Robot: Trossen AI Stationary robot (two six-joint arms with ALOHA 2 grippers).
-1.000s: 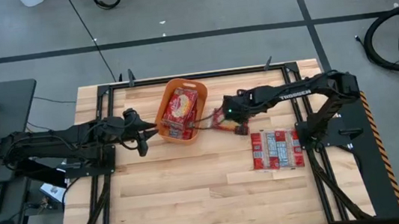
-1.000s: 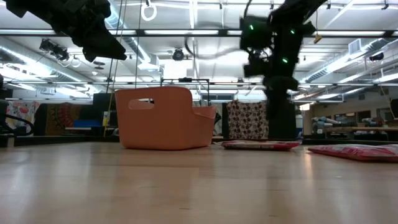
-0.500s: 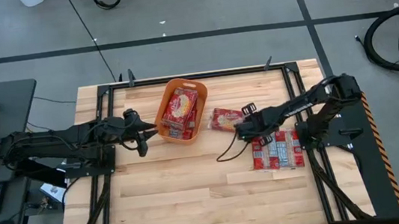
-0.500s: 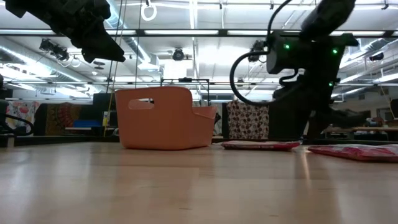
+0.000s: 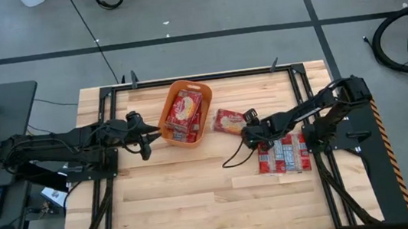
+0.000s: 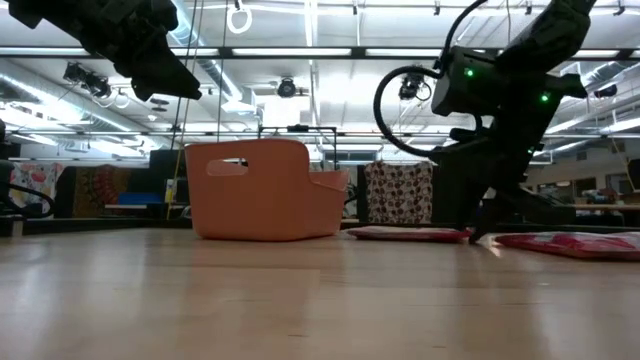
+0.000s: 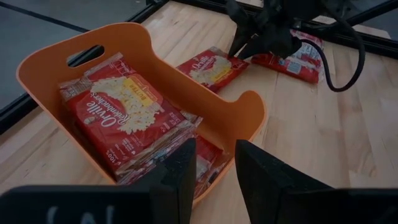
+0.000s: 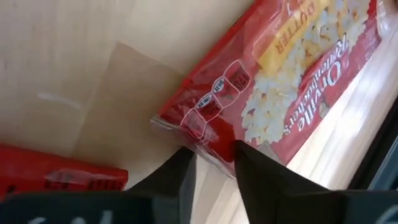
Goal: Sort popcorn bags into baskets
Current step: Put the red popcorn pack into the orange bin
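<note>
The orange basket [image 5: 185, 113] [image 6: 265, 190] [image 7: 37, 62] stands at the table's far middle with several red popcorn bags [image 7: 124, 118] stacked in it. One loose bag [image 5: 228, 119] [image 6: 410, 233] [image 8: 280, 81] lies flat to its right. A group of bags [image 5: 282, 154] [image 6: 575, 243] lies near the right edge. My right gripper [image 5: 246, 134] [image 6: 475, 235] [image 8: 214, 165] is open and low at the loose bag's right near corner. My left gripper [image 5: 145, 140] [image 7: 214, 168] is open and raised beside the basket's left side. My right gripper comes down at a slant from the table's right. Its fingers [image 8: 249, 165] stand on either side of the loose bag's sealed end, at the corner [image 8: 196, 134]. I cannot tell whether they touch it. The bag lies flat on the table.
The basket's curved rim [image 7: 249, 102] stands close before my left gripper. A black cable [image 5: 232, 157] loops from the right arm over the wood. Bare wood stretches across the table's near half [image 5: 198, 200].
My right gripper has moved away from the basket toward the table's right and near edges, and has come down from well above the table to the loose bag's end. The loose bag has shifted a little toward the basket, still flat.
</note>
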